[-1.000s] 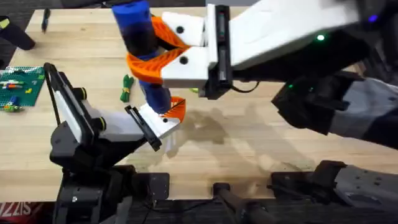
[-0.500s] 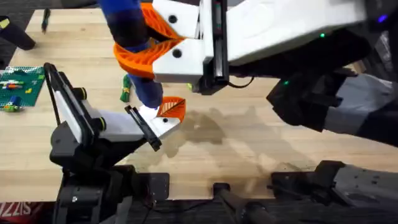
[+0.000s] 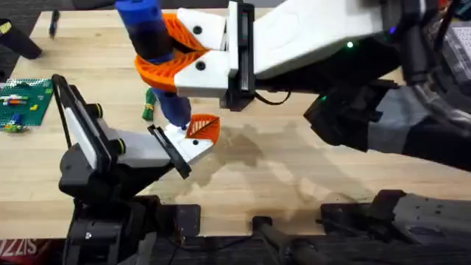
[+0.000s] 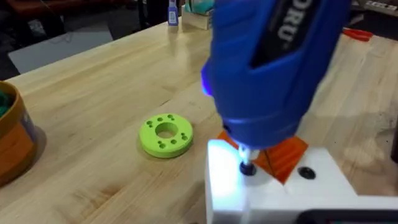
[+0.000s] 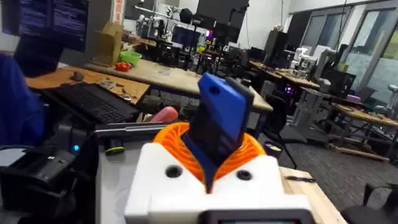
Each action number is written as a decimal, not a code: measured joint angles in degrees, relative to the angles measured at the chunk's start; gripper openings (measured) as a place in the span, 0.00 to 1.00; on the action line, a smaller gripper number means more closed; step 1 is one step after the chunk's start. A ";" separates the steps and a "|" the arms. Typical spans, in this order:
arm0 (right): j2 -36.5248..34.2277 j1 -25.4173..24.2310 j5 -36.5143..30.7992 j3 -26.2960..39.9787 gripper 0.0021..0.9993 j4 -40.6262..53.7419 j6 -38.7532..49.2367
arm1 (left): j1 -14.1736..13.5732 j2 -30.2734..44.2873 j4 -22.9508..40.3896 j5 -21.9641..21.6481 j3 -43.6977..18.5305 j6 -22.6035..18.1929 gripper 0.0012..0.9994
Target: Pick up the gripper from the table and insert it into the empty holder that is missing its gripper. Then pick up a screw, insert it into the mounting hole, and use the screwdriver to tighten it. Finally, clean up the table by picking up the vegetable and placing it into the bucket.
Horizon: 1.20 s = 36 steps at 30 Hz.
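Because the screw has to be driven straight down, the right gripper (image 3: 173, 55) is clamped round the screwdriver (image 3: 151, 40) and holds it near upright, w/ the orange pads wrapped on the blue barrel. In the right wrist view the blue body (image 5: 217, 127) stands up between the ribbed pads, so the grip looks firm enough to take torque.

Directly below that gripper sits the holder (image 3: 188, 143), the white block, w/ the gripper part (image 3: 203, 129) already seated in it as an orange wedge. The left wrist view shows why the tool is there: the metal tip (image 4: 247, 167) is down on the white block's (image 4: 280, 193) top face, lit by the tool's own light, beside the orange wedge (image 4: 280, 155) and a dark hole (image 4: 306, 173). Whether a screw is under the tip can't be made out, but the pose reads as the tightening step.

The left gripper (image 3: 173, 151) has the holder as part of itself and is held still under the driver; can't tell how its fingers stand.

Vegetable (image 3: 150, 103) lies on the table just beyond the left gripper, untouched, so cleanup isn't started. Bucket (image 4: 12, 143) stands off to one side of the left gripper, well apart, w/ a green disc (image 4: 166, 134) on the table between it and the holder.
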State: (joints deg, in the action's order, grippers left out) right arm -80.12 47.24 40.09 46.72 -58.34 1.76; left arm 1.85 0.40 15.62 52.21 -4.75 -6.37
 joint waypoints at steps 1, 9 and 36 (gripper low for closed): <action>-0.01 0.00 0.00 0.00 0.01 0.01 0.00 | 0.00 0.00 0.00 0.00 0.00 0.01 0.01; -0.04 0.00 0.01 0.00 0.01 0.33 0.02 | 0.00 0.00 0.00 0.02 0.00 0.00 0.01; 2.05 -3.96 4.89 13.62 0.01 6.19 1.38 | 0.00 0.00 -0.01 -0.42 0.00 0.79 0.01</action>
State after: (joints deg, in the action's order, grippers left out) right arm -78.08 43.28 44.98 60.34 -52.15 3.14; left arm 1.85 0.40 15.60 51.79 -4.75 -5.58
